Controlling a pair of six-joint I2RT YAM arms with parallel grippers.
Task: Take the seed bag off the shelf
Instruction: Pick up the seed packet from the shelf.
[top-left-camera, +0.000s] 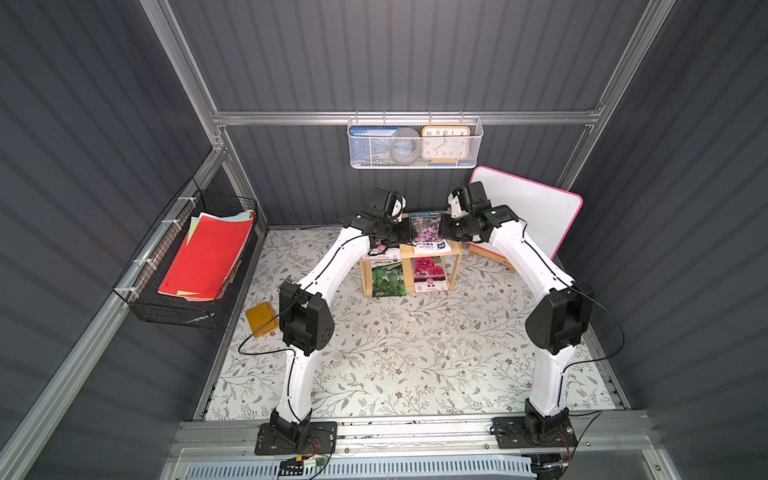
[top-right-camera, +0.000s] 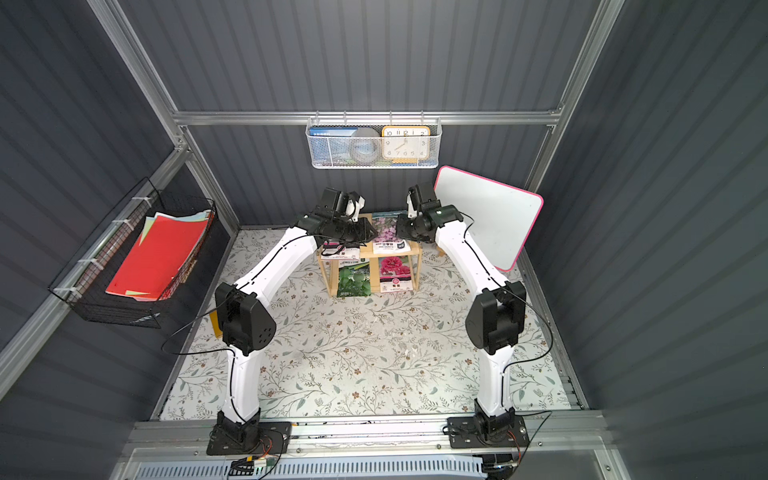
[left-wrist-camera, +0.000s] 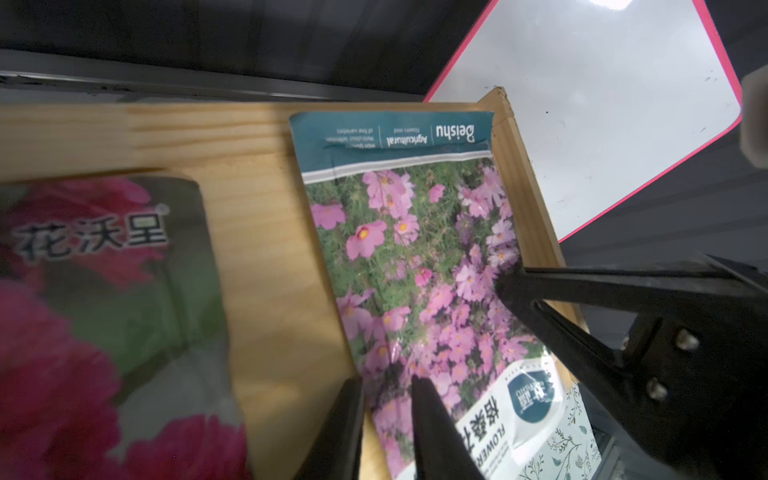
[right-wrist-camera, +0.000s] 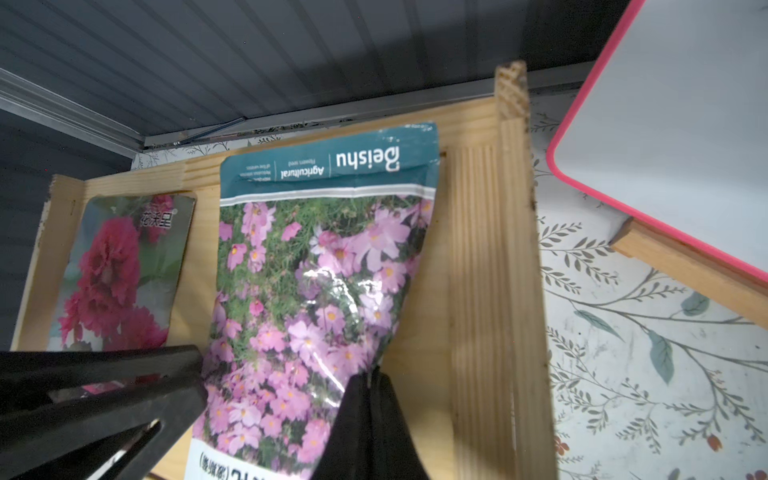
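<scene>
The seed bag (left-wrist-camera: 415, 257) with pink flowers lies on the top board of the shelf (left-wrist-camera: 257, 249), at the end next to the whiteboard (left-wrist-camera: 602, 104). The right gripper (right-wrist-camera: 370, 384) pinches the bag's edge nearest the board's side rim with its jaws closed, and the foil is wrinkled there. At the opposite edge, the left gripper (left-wrist-camera: 384, 384) holds its jaws a little apart, one finger over bare wood and one over the bag.

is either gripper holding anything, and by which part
The right gripper pinches the pink-flower seed bag by its side edge; the left gripper is open, holding nothing.
</scene>
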